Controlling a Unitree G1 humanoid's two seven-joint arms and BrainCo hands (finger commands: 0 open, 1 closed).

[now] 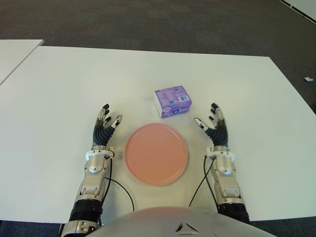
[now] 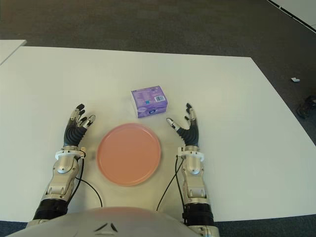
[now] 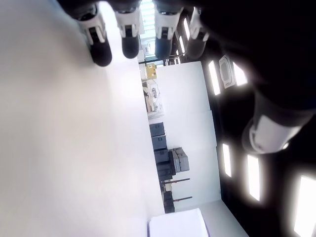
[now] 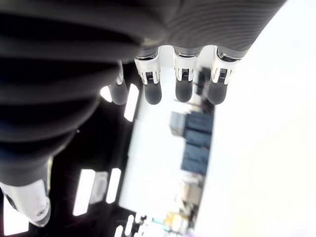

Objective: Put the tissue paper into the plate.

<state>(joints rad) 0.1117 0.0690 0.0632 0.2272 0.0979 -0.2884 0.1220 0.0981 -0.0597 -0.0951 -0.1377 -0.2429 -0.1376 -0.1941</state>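
Tissue paper (image 1: 172, 101) sat on our white table (image 1: 59, 89), just behind the pink plate (image 1: 156, 153), dark carpet (image 1: 148, 22) beyond. Our left hand (image 1: 102, 129) and right hand (image 1: 216, 129) flanked the plate, fingers (image 4: 153, 85) spread, holding nothing.

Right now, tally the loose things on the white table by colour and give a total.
Purple: 1, the tissue pack
Pink: 1, the plate
Total: 2
Neither the left hand nor the right hand holds anything.
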